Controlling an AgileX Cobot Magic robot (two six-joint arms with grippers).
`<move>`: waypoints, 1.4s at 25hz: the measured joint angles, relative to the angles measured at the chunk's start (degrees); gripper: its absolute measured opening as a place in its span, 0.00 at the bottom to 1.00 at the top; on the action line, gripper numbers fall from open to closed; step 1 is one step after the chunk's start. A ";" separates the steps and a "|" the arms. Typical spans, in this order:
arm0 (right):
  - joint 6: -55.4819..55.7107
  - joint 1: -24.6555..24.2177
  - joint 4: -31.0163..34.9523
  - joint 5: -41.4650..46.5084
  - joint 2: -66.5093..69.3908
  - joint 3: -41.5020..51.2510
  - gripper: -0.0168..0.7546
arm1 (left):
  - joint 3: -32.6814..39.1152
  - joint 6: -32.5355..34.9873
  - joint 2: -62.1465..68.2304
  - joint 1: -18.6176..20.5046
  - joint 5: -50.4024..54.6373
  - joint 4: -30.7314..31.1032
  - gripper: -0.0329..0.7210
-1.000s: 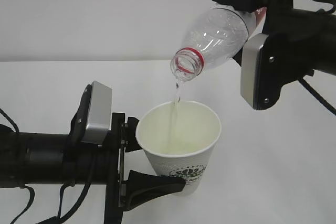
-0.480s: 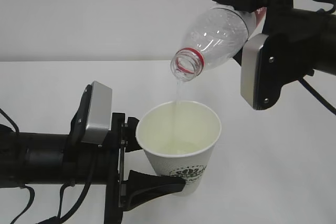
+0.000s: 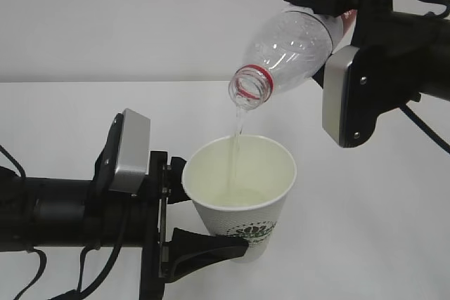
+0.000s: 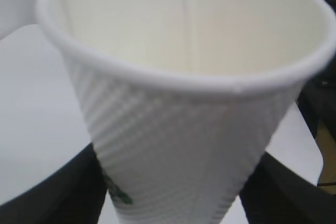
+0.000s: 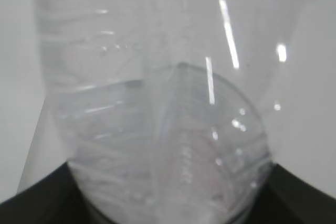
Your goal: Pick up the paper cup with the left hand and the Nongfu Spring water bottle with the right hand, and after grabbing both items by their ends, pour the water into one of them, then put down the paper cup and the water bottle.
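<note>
Right now the right hand's pincer is gripping the Nongfu Spring water bottle by its base end, tilting it so the open neck is pointing down and to the left. A thin stream of water is falling from the neck into the paper cup directly beneath. The left hand's pincer is clasping the cup near its bottom, holding it upright above the white counter. Water is pooling inside the cup.
</note>
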 joint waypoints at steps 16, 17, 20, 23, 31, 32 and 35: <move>-0.13 0.00 0.00 0.00 0.00 0.00 0.67 | 0.00 0.00 0.00 0.00 0.12 0.00 0.75; -0.13 0.00 0.00 0.00 0.00 0.00 0.67 | 0.00 0.00 0.00 0.00 0.12 0.00 0.75; -0.16 0.00 0.00 0.00 0.00 0.00 0.67 | 0.00 0.00 0.00 0.00 0.12 0.00 0.75; -0.16 0.00 0.00 0.00 0.00 0.00 0.67 | 0.00 0.00 0.00 0.00 0.12 -0.12 0.75; -0.38 0.00 0.00 0.00 0.00 0.00 0.67 | 0.00 0.00 0.00 0.00 0.12 -0.12 0.75; -0.38 0.00 0.00 0.00 0.00 0.00 0.67 | 0.00 0.00 0.00 0.00 0.12 -0.12 0.75; -0.40 0.00 0.04 0.00 0.00 0.00 0.67 | 0.00 0.00 0.00 0.00 0.12 -0.12 0.75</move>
